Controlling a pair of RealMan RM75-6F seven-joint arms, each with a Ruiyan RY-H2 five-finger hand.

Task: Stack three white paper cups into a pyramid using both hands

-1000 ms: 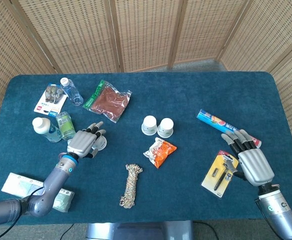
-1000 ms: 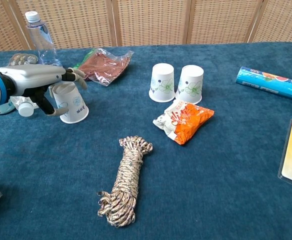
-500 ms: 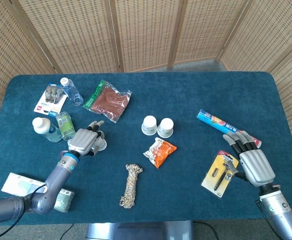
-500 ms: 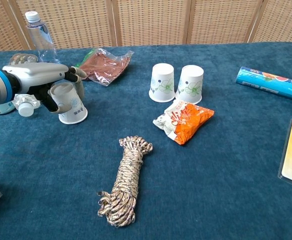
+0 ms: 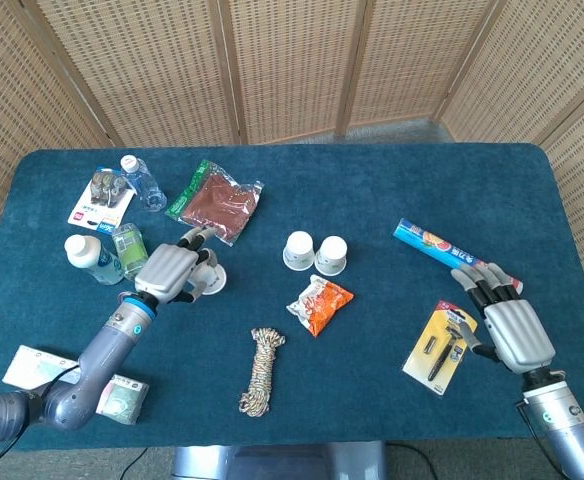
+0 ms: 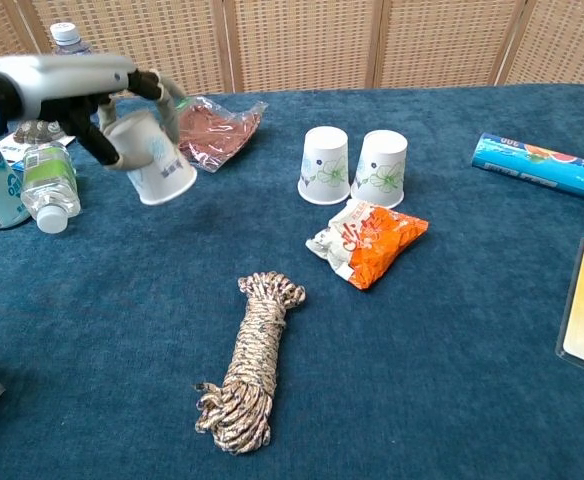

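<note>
1. White paper, the lifted cup [image 6: 157,160] is gripped in the left hand [image 6: 92,85] above the left part of the blue table [image 5: 372,180], clear of the cloth in the chest view.
2. Its long axis is tilted: the open rim points down and toward the table's right and near edge, while the closed base sits up inside the fingers [image 6: 157,85].
3. In the head view the same cup [image 5: 210,277] shows under the left hand [image 5: 169,270], with its rim sticking out on the right.
4. Two more cups stand mouth-down near the table's middle, the left standing cup [image 6: 325,164] and the right standing cup [image 6: 381,168] side by side and touching or nearly so.
5. Just in front of the pair lies an orange snack bag [image 6: 368,239], and nearer the front edge a coil of rope [image 6: 248,362].
6. Between the lifted cup and the pair the cloth is bare, giving open room.
7. Behind the left hand lie a red-brown packet [image 6: 210,128] and bottles [image 6: 47,185], close to the left edge.
8. Well apart by the right edge, the right hand [image 5: 507,320] hovers above the table with fingers spread, holding nothing, beside a yellow tool card [image 5: 440,347] and a blue roll box [image 5: 442,248].
</note>
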